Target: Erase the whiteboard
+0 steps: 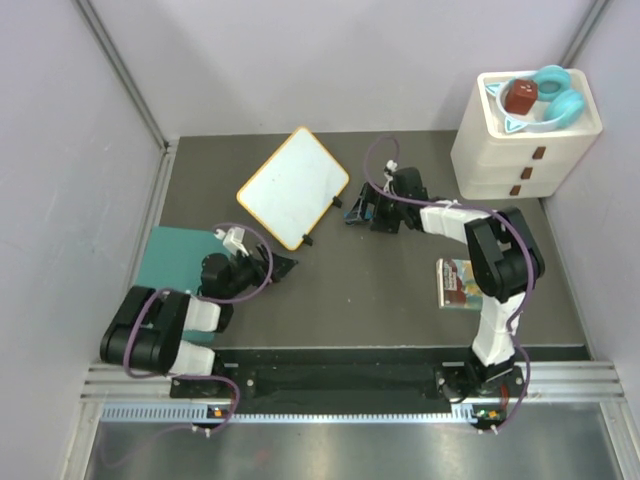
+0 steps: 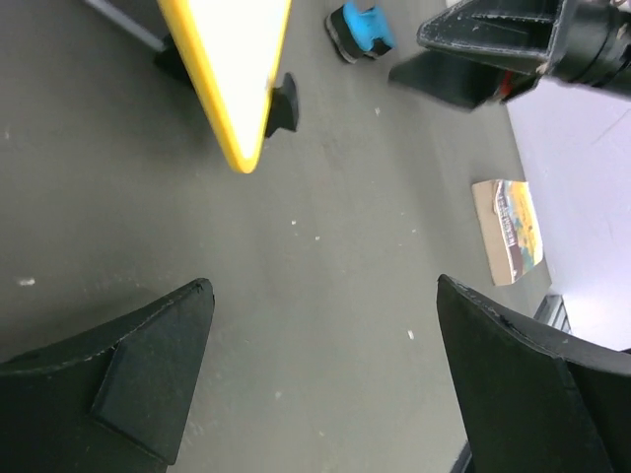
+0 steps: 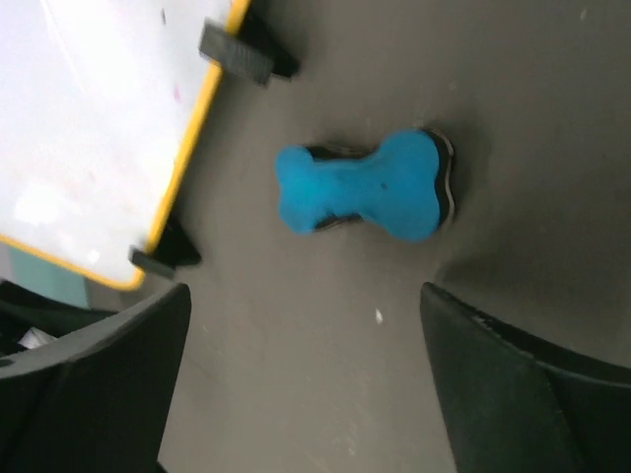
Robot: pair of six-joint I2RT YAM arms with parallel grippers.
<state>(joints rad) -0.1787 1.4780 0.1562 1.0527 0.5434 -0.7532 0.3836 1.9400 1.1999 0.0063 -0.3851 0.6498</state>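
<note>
The whiteboard (image 1: pixel 293 187), white with an orange rim and black feet, lies at the table's middle back with no clear writing on it. It also shows in the left wrist view (image 2: pixel 232 59) and the right wrist view (image 3: pixel 89 128). A blue bone-shaped eraser (image 3: pixel 360 192) lies on the table just right of the board (image 2: pixel 360 30). My right gripper (image 1: pixel 365 212) is open and empty, with the eraser just beyond its fingertips (image 3: pixel 306 296). My left gripper (image 1: pixel 275 265) is open and empty over bare table (image 2: pixel 323 296), near the board's front corner.
A teal mat (image 1: pixel 175 258) lies at the left by the left arm. A picture booklet (image 1: pixel 458 283) lies at the right (image 2: pixel 515 232). A white drawer unit (image 1: pixel 525 140) at the back right carries turquoise headphones (image 1: pixel 555 95) and a red-brown object (image 1: pixel 520 97).
</note>
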